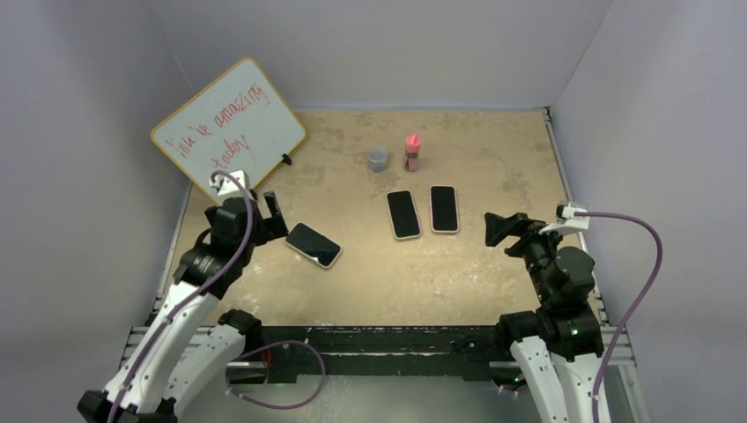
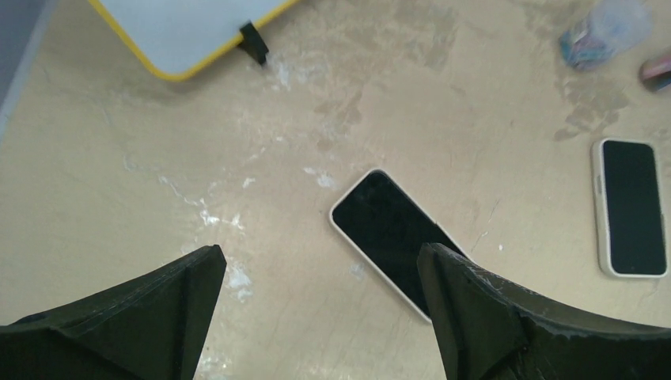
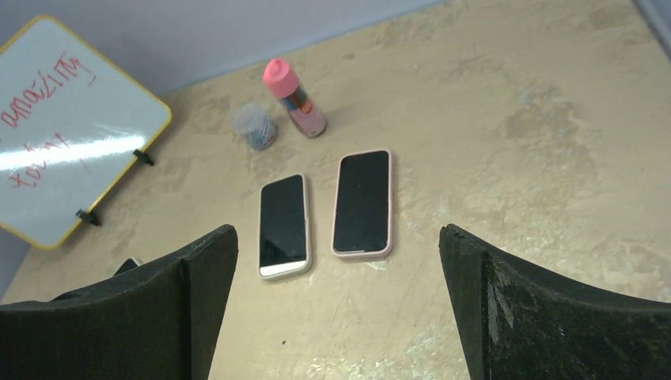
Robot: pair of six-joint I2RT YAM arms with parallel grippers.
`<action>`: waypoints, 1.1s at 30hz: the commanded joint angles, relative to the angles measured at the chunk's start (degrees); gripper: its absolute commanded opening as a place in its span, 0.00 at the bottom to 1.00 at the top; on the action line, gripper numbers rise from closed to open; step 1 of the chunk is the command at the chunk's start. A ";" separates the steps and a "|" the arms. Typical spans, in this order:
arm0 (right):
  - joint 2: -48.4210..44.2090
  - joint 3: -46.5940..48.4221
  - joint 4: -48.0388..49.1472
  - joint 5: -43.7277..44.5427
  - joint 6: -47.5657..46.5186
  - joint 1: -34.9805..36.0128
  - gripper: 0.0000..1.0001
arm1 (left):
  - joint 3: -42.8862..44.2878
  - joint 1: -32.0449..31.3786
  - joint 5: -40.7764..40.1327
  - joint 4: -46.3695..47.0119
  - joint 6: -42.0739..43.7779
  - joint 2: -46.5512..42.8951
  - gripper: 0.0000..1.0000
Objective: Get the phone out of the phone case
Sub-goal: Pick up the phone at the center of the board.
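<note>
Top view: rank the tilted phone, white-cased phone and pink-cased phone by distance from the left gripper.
1. Tilted phone, just right of the left gripper.
2. White-cased phone, table centre.
3. Pink-cased phone, beside it, farther right.

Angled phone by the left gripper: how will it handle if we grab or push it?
The angled phone lies flat and thin on the table, so a push will likely slide it, not tip it. Its glossy face looks slippery, and it is probably rigid. With its edges so low, a top-down pinch may struggle.
</note>
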 commanded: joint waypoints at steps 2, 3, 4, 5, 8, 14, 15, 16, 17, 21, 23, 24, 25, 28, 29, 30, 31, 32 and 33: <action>0.31 -2.80 4.64 -7.28 2.10 1.69 0.99 | 3.63 -0.12 3.08 -6.82 -10.25 9.03 1.00; 0.19 -3.57 4.99 -7.66 2.44 2.12 0.99 | 3.60 -0.12 3.64 -6.99 -11.72 10.20 1.00; 0.27 -3.97 5.38 -7.87 2.67 2.48 0.99 | 3.41 -0.12 4.38 -6.87 -13.40 11.36 1.00; 0.37 -4.38 5.61 -8.04 2.92 2.84 0.99 | 3.35 -0.12 5.21 -6.64 -14.39 12.64 1.00; 0.99 -5.54 6.72 -8.86 3.58 3.90 0.99 | 3.09 -0.21 7.53 -5.87 -17.83 16.00 1.00; 8.85 -4.68 6.80 -12.02 0.80 5.03 0.99 | 3.22 -1.42 10.76 -4.94 -26.38 24.18 1.00; 10.87 -4.21 6.38 -13.35 0.06 5.00 0.99 | 3.58 -1.87 10.98 -5.17 -27.66 26.02 1.00; 12.70 -4.08 6.54 -14.52 -0.28 5.16 0.99 | 3.99 -2.59 10.82 -5.28 -29.08 27.65 1.00; 13.71 -4.31 7.15 -15.54 -0.34 5.48 0.99 | 4.41 -3.55 10.03 -5.39 -30.55 29.11 1.00; 13.83 -6.35 9.19 -16.03 0.14 6.97 0.99 | 5.50 -7.42 4.77 -4.97 -36.35 33.51 1.00; 13.66 -6.78 9.46 -15.00 0.05 7.95 0.99 | 5.74 -8.04 3.82 -3.84 -38.92 35.61 1.00; 13.73 -6.93 9.84 -14.82 0.04 8.33 0.99 | 5.90 -8.30 3.56 -3.11 -40.05 36.68 1.00; 13.68 -7.14 10.18 -14.91 0.04 8.79 0.99 | 6.17 -8.46 3.30 -2.57 -41.31 37.93 1.00; 13.53 -7.74 10.91 -14.61 0.04 9.95 0.99 | 8.05 -8.65 2.32 -1.60 -44.87 42.09 1.00; 13.37 -7.85 10.97 -14.48 0.04 10.37 0.99 | 8.87 -8.65 2.05 -1.41 -45.17 43.40 1.00; 13.23 -7.92 10.95 -14.45 0.04 10.69 0.99 | 9.75 -8.65 1.77 -1.23 -45.37 44.83 1.00; 13.00 -8.07 10.93 -14.40 0.03 10.97 0.99 | 10.63 -8.63 1.38 -1.36 -45.62 46.19 1.00; 12.76 -8.16 11.00 -14.44 0.04 11.31 0.99 | 11.29 -8.65 1.09 -1.37 -45.79 47.39 1.00; 12.69 -8.33 11.06 -14.38 0.04 11.57 0.99 | 11.88 -8.57 0.94 -1.45 -45.95 48.48 1.00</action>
